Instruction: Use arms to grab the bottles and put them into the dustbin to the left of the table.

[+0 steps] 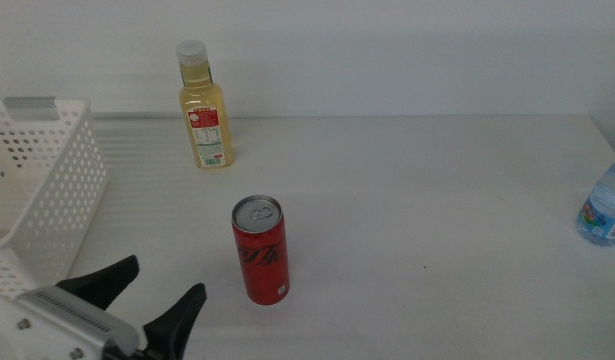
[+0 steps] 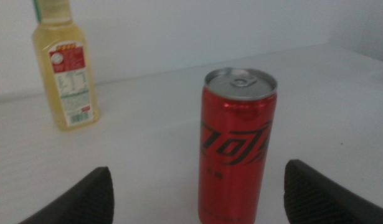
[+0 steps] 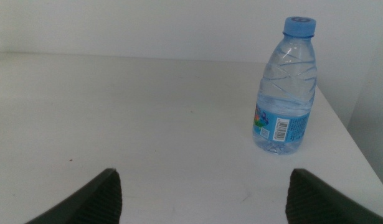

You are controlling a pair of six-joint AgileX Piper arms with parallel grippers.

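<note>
A slim red cola can stands upright near the middle of the white table. My left gripper is low at the front left, open, its two dark jaws pointing at the can and a short way from it. In the left wrist view the can stands right of centre between the spread jaws of that gripper. The yellow-liquid bottle stands at the back, also seen as the yellow bottle. The blue-capped water bottle is at the right edge. My right gripper is open, short of the water bottle.
The white perforated dustbin stands at the table's left side, just behind my left gripper, with a grey tab on its far rim. A pale wall runs behind the table. The right arm is out of the middle view.
</note>
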